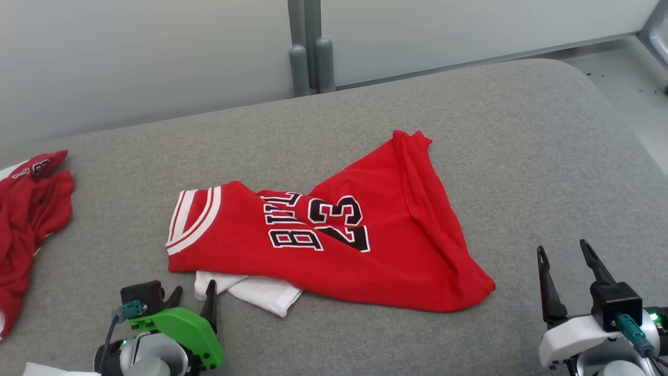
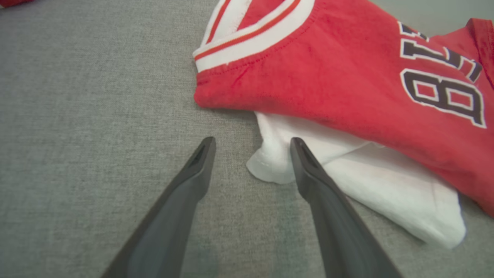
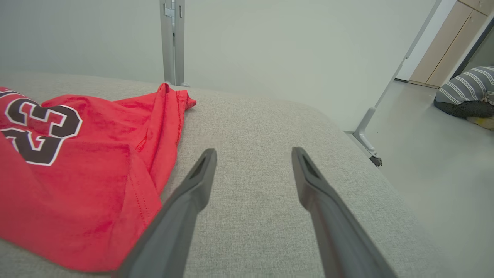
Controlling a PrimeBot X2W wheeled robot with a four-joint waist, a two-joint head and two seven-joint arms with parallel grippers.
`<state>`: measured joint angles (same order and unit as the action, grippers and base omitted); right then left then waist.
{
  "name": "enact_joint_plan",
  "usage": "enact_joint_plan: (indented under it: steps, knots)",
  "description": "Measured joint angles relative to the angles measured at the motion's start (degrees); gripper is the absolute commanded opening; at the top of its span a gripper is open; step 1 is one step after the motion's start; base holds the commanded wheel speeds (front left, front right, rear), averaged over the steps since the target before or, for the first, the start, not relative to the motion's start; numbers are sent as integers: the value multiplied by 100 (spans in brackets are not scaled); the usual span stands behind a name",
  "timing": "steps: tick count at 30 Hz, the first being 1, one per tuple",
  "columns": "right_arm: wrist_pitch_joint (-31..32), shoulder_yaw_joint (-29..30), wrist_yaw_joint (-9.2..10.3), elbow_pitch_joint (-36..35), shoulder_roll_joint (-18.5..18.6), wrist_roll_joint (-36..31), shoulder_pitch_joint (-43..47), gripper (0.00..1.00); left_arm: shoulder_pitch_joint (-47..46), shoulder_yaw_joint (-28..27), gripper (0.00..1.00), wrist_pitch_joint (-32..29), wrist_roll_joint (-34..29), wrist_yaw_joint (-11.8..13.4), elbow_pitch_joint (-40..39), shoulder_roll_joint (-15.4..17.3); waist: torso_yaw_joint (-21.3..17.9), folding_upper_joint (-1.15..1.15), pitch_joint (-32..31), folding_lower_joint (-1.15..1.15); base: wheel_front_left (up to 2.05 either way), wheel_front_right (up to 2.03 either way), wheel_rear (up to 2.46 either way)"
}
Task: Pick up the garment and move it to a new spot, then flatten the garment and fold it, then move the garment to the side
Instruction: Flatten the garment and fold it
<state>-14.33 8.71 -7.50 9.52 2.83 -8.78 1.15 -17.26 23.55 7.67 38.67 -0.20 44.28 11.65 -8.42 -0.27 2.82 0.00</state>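
A red jersey garment (image 1: 339, 235) with black "BULLS 23" lettering lies crumpled in the middle of the grey padded surface (image 1: 522, 156), a white sleeve (image 1: 255, 292) poking out under its near edge. My left gripper (image 1: 192, 300) stands open just short of that white sleeve (image 2: 347, 173); one finger (image 2: 305, 166) overlaps the sleeve's corner, nothing held. The red body (image 2: 347, 77) with its white-striped trim lies beyond. My right gripper (image 1: 566, 258) is open at the lower right, to the right of the garment's hem (image 3: 77, 173), over bare fabric (image 3: 251, 127).
Another red garment (image 1: 26, 224) lies bunched at the surface's left edge. Grey partition panels and a post (image 1: 310, 57) stand behind. The surface's rounded right edge drops to the floor (image 3: 444, 162), where a grey striped bundle lies far off.
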Motion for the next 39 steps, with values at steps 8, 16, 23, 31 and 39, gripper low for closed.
enact_joint_plan:
  steps: [8,16,23,31,39]
  knots:
    - [11,47,0,26,0,-1,-13,100,-68,23,0,9,74,-138,85,-59,-184,0,118,0,0,0,0]
    - [-14,112,0,70,0,56,-13,100,36,-80,0,310,151,-180,-334,-3,-92,0,81,0,0,0,0]
    - [-36,140,0,116,0,100,-8,100,577,-216,0,379,219,78,-1508,192,133,0,-6,0,0,0,0]
    - [-40,119,0,166,0,133,-10,100,1586,-392,0,-148,417,637,-2793,591,376,0,-97,0,0,0,0]
    - [-47,101,0,187,-3,140,-25,100,2128,-524,0,-474,655,934,-3769,722,338,0,-102,0,0,0,0]
